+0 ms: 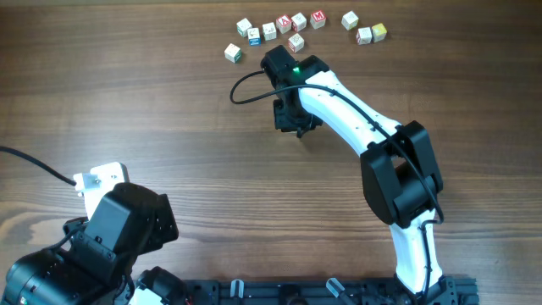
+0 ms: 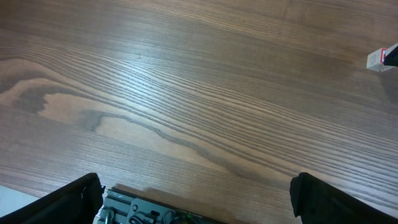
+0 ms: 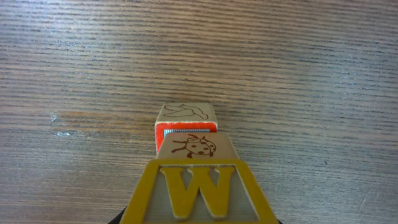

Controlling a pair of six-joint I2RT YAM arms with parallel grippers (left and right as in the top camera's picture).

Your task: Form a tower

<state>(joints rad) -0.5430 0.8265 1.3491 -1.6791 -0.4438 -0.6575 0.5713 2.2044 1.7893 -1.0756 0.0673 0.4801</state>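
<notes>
Two cubes seem stacked so far: the tower (image 3: 189,149) stands mid-table under the right gripper (image 1: 296,125), which clasps its yellow W cube (image 3: 196,190) atop a red-sided cube (image 3: 185,130); many loose cubes (image 1: 295,42) wait beyond, and the left gripper (image 2: 196,199) gapes idle

The one piece of furniture shown is a brown wood-grain tabletop (image 1: 169,102), which fills all three views. In the overhead view the grain runs left to right, with darker wavy bands toward the lower left. In the left wrist view it runs on a slant, with a darker cloud-like figure at the left. The lighting is soft and even. A broad pale sheen lies across the middle of the wood in the left wrist view, and shadows on the surface are faint. A pale strip (image 2: 15,194) of unclear nature shows at that view's lower left corner.
</notes>
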